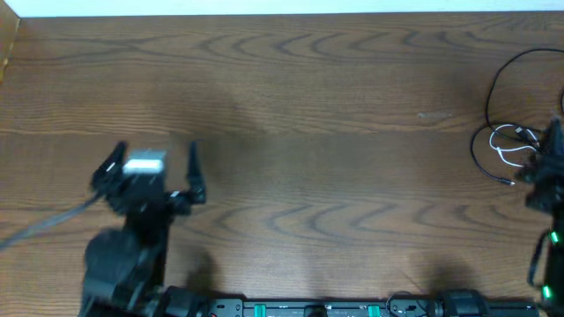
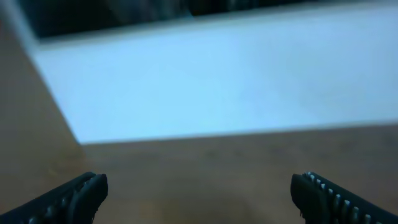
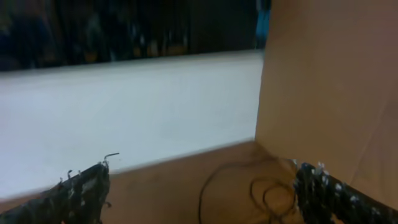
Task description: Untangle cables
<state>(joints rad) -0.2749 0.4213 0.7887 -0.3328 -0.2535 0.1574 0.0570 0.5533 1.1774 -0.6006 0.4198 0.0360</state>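
Cables are lying tangled at the counter's right edge, about midway along it. I'm counting one black cable and one shorter white cable, plus two hands. Right hand is hovering over them, fingers apart, gripping nothing. Left hand is sitting well apart near the left edge, fingers also spread and empty. Suggesting: pinch the white one near a plug and ease it out slowly, watching that the black loops aren't tightening.

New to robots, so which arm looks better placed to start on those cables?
Probably right: the right gripper is open beside the cables, which lie ahead in its wrist view; the left gripper sits far off.
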